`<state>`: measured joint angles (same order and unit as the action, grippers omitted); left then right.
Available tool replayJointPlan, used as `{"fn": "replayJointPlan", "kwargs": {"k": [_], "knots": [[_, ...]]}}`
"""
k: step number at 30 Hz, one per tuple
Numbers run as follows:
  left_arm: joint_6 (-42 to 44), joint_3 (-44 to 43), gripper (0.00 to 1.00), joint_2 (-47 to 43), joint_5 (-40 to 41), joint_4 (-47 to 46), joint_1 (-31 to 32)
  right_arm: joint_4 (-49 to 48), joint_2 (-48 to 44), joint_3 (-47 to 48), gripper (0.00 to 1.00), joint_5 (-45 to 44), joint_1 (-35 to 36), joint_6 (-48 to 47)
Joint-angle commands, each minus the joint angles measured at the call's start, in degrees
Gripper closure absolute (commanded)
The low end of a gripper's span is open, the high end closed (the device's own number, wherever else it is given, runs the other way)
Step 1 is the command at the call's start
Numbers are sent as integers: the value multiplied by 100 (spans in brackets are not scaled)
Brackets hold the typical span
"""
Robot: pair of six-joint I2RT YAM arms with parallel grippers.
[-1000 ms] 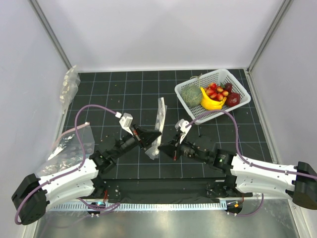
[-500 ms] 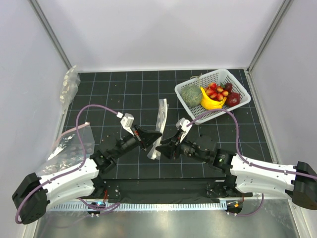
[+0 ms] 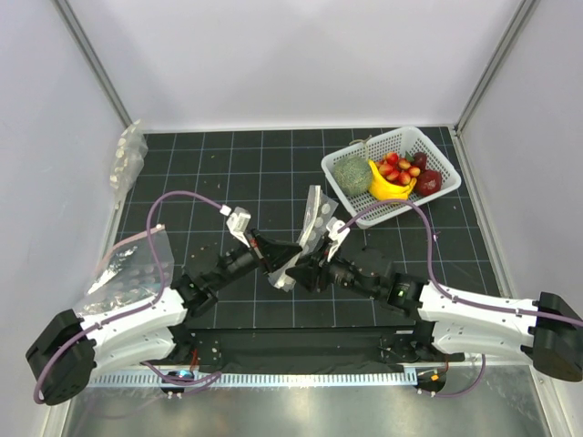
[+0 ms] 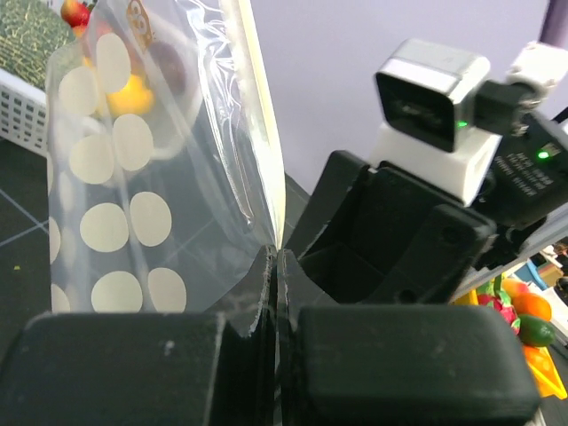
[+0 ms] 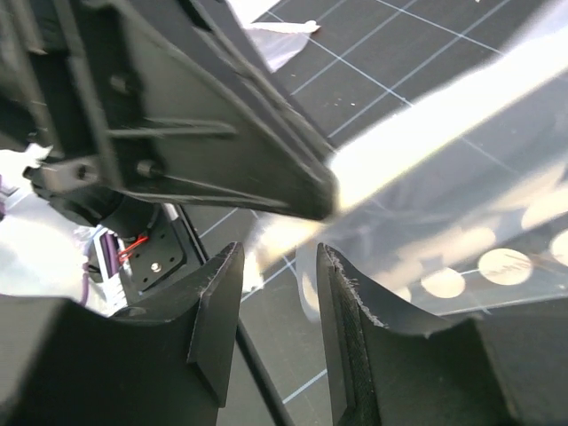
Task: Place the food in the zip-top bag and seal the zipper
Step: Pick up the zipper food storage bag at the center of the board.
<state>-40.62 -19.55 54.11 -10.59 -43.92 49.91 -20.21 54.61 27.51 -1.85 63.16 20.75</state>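
The zip-top bag [image 3: 312, 226], clear with white dots, stands up off the mat at the centre. My left gripper [image 3: 281, 265] is shut on its lower edge, and in the left wrist view the jaws [image 4: 277, 256] pinch the film of the dotted bag [image 4: 115, 177]. The zipper shows as a pale strip [image 4: 263, 124] along that edge. Just to the right, my right gripper [image 3: 304, 270] stands open, its fingertips [image 5: 280, 266] apart and the bag [image 5: 479, 231] lying just beyond them. The food [image 3: 399, 167], a cluster of small red fruits, lies in the white basket [image 3: 444, 157] at the back right.
In the basket there are also a yellow banana [image 3: 390, 188], a round green vegetable [image 3: 352, 173] and a dark red item [image 3: 429, 182]. Plain clear bags [image 3: 129, 273] lie at the far left [image 3: 127, 153] and beside the left arm. Side walls close in the mat.
My right gripper has gone from shut to open. The bag has swung upward and to the right in the left gripper's hold.
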Motion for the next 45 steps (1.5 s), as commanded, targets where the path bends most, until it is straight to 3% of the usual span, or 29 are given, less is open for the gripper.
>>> {"fn": "replayJointPlan", "kwargs": {"k": [1,16,25,35,37,38,40,41,43,44,45], "knots": [[-86,65,100,-260,-14,-468,28,-414,41,97,55,-325,-14,16],[-429,355,99,30,364,-1425,28,-1090,-354,-281,53,-632,-14,87],[-570,364,99,161,347,-1751,124,-1196,-65,-193,53,-773,-14,96],[-500,294,99,399,593,-1769,309,-1425,173,-96,54,-351,-14,166],[-508,285,99,469,585,-1786,326,-1364,120,-96,62,-448,-14,175],[-508,259,100,487,567,-1795,352,-1328,85,-96,77,-483,-14,183],[-464,224,99,513,532,-1804,362,-1258,-38,-131,90,-623,-14,201],[-438,224,95,513,540,-1795,362,-1249,-90,-158,94,-676,-14,245],[-263,232,58,400,601,-1691,362,-1101,-214,-184,97,-877,-14,358],[-184,232,58,294,663,-1690,362,-1021,-257,-184,98,-966,-5,411],[-87,224,40,172,724,-1385,362,-916,-284,-149,98,-1088,-14,473]]}}
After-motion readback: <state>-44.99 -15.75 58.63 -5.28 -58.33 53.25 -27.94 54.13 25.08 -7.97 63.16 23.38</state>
